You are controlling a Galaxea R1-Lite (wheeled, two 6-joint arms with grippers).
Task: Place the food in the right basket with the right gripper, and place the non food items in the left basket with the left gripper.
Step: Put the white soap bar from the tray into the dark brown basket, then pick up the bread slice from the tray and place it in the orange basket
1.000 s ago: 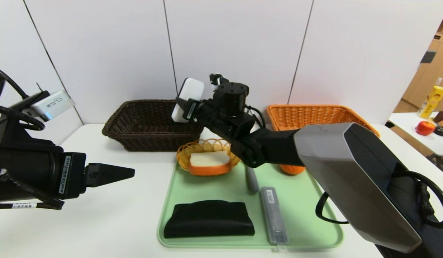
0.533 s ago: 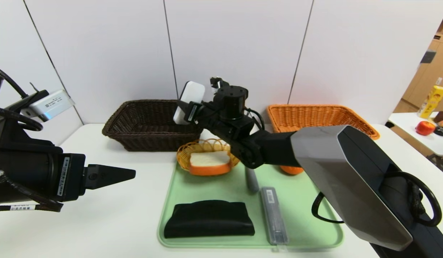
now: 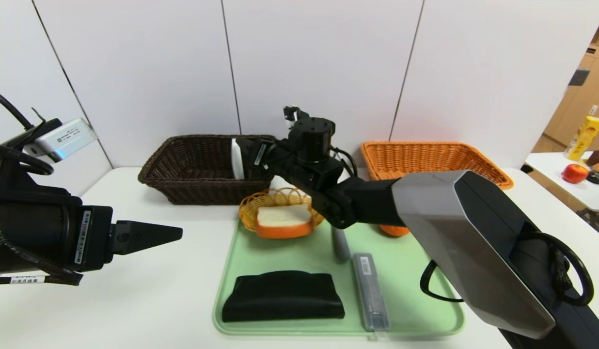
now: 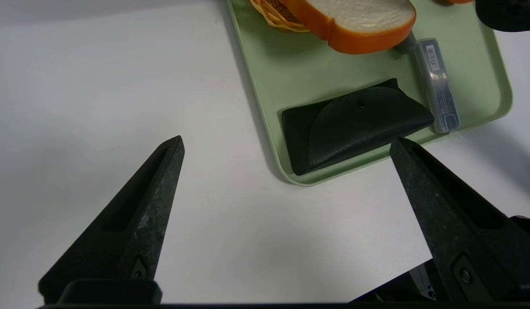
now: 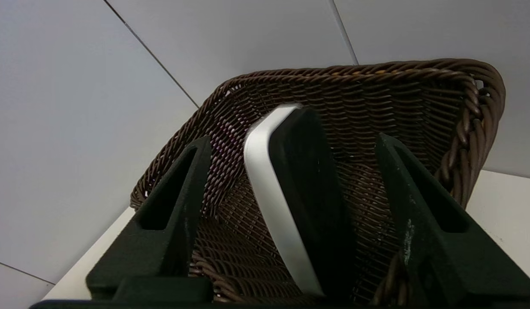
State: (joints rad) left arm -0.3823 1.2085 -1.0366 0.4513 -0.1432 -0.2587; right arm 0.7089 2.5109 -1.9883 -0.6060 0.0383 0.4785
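The white oblong case (image 5: pixel 273 201) stands on edge inside the dark brown basket (image 3: pixel 183 167), largely hidden behind the right gripper (image 3: pixel 246 152) in the head view; the wrist view shows both fingers (image 5: pixel 170 206) spread clear of it, holding nothing. The orange (image 3: pixel 394 230) is mostly hidden under the right arm. Beside that basket, the small yellow basket (image 3: pixel 251 203) holds the bread slice (image 3: pixel 284 220). On the green tray (image 3: pixel 411 310) lie the black pouch (image 3: pixel 282 295), grey barcoded case (image 3: pixel 370 291) and half-covered peeler (image 3: pixel 339 245). The orange-tan basket (image 3: pixel 425 155) sits beyond. The left gripper (image 4: pixel 286 193) hovers wide open, holding nothing, over the tabletop (image 3: pixel 134 300).
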